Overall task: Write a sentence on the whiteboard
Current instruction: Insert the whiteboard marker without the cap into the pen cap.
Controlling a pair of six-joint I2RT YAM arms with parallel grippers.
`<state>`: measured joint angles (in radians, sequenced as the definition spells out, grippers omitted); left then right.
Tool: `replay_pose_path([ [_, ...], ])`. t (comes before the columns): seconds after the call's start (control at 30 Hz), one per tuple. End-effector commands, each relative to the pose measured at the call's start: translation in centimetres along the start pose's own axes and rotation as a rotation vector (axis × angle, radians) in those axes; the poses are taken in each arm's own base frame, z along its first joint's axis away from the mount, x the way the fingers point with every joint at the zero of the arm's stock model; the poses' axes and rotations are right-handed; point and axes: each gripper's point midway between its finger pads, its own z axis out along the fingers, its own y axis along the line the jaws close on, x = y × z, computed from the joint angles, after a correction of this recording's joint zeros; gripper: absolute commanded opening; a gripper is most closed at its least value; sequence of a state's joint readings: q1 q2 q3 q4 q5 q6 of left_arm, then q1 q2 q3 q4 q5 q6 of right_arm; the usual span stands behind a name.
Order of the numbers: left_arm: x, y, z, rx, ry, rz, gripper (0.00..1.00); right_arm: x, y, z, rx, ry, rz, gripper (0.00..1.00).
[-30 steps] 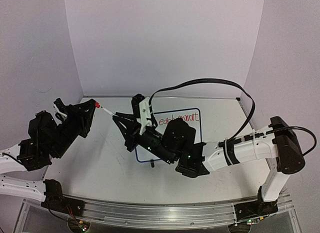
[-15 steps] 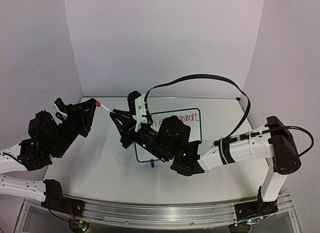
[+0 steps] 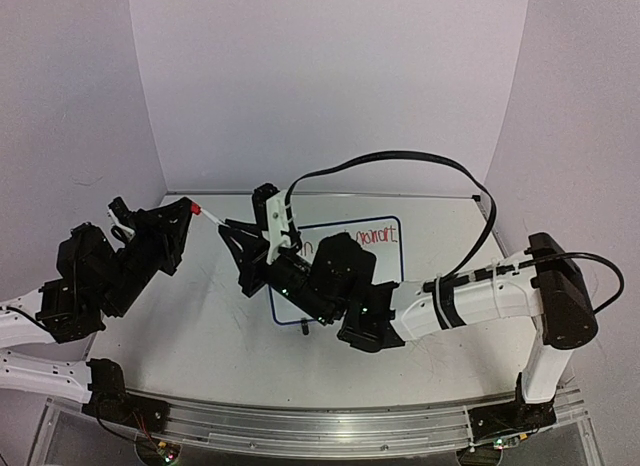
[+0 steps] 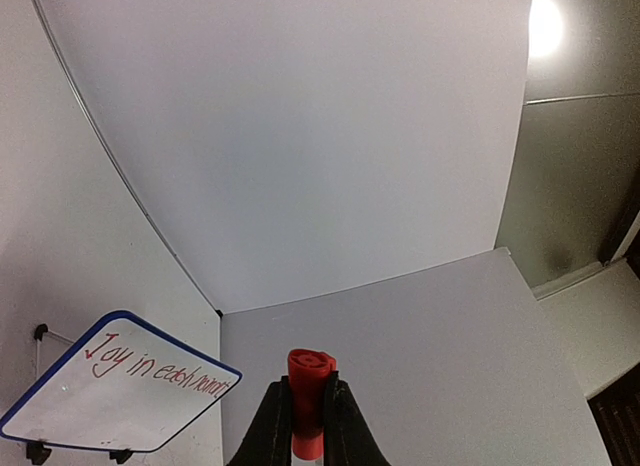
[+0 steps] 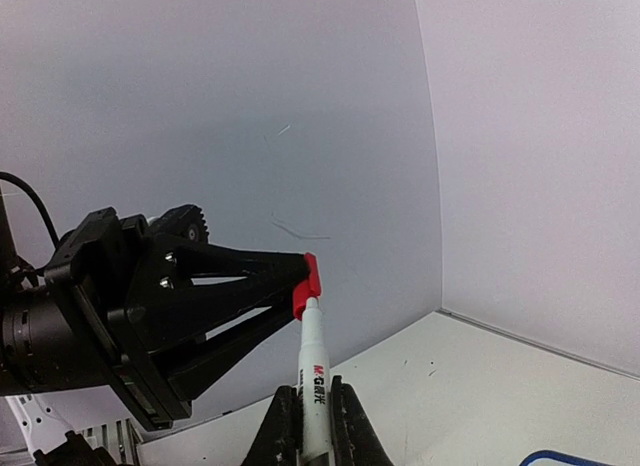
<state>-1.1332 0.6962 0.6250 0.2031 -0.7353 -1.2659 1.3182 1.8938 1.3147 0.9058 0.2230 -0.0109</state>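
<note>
My left gripper (image 3: 188,208) is shut on a red marker cap (image 3: 196,208), seen between its tips in the left wrist view (image 4: 310,384). My right gripper (image 3: 232,229) is shut on a white marker (image 3: 216,220) whose tip sits in that cap; the right wrist view shows the marker (image 5: 314,371), the cap (image 5: 308,279) and the left gripper's black fingers (image 5: 215,291). The whiteboard (image 3: 386,259) lies behind, partly hidden by my right arm. The red sentence (image 3: 373,234) is partly visible; the left wrist view shows the board (image 4: 60,411) and the sentence (image 4: 155,368) whole.
White walls enclose the table at the back and on both sides. A black cable (image 3: 400,166) arcs above the right arm. The whiteboard's blue corner (image 5: 575,456) shows at the bottom right of the right wrist view.
My right arm has shifted a little to the left, toward the left gripper, with the marker in it. The left gripper has stayed in place with the cap.
</note>
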Motion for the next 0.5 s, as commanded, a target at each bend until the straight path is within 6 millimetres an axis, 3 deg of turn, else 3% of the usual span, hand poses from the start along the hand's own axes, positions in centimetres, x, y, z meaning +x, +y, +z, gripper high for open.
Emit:
replay_pose_path([
  [0.0, -0.72, -1.39, -0.47, 0.052, -0.012, -0.052, 0.00, -1.25, -0.21, -0.63, 0.008, -0.037, 0.016, 0.00],
  [0.47, -0.65, -1.29, -0.38, 0.050, -0.013, -0.051, 0.00, -1.68, -0.19, -1.12, 0.000, -0.056, 0.023, 0.00],
])
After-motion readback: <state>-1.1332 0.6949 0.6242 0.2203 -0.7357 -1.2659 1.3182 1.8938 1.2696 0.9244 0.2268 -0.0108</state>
